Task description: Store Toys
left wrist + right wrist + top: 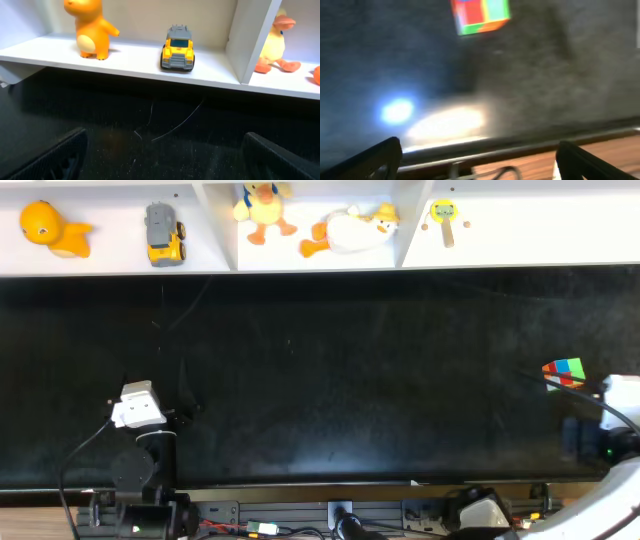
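Over on the table's right side, the multicoloured cube (563, 372) is blurred and cut off by the frame in the right wrist view, so only red, green, orange and blue patches read. It lies on the black mat (320, 380), ahead of the right gripper (480, 145) and not touching it; those fingers stand wide apart, empty. The left gripper (166, 135) is also spread apart, far from the cube, facing the white shelf (210, 77) holding a yellow truck (178, 48)

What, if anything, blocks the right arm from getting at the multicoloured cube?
Probably nothing, so likely yes. The cube lies alone on the black table, close ahead of the right gripper, which is open, with bare surface between them.
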Available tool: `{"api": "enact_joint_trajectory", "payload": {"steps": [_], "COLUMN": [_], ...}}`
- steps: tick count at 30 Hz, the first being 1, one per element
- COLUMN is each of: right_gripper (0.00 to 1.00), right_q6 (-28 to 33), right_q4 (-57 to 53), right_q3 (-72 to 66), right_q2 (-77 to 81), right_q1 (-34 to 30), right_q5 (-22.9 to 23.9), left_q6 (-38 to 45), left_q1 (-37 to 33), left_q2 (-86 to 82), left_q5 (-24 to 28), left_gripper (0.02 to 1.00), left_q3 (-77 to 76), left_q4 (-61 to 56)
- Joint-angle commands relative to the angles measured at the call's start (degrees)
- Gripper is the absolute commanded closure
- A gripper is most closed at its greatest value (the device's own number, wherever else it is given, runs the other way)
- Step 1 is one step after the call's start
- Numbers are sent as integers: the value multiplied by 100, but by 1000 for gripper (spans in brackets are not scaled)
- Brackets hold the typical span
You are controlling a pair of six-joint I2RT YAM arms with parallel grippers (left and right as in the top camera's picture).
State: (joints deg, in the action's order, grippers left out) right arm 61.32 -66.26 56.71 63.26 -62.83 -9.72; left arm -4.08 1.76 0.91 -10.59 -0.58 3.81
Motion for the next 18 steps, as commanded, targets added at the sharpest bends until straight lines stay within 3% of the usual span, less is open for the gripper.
{"api": "enact_joint_trajectory", "payload": {"steps": [1, 18], "right_gripper": [7, 5], "right_q6": [367, 1078], "right_q4": [299, 1019], "right_q3": [-31, -31], "right_q2": [188, 1502], "right_q1": [-286, -61], "right_q5": [-142, -542], "left_q6": [125, 125], "left_q1": [-15, -15], "left_q2": [-74, -74], "left_q5": [-85, -85], "left_gripper": [20, 20], "left_q3": [13, 13], "left_q4": [9, 9]}}
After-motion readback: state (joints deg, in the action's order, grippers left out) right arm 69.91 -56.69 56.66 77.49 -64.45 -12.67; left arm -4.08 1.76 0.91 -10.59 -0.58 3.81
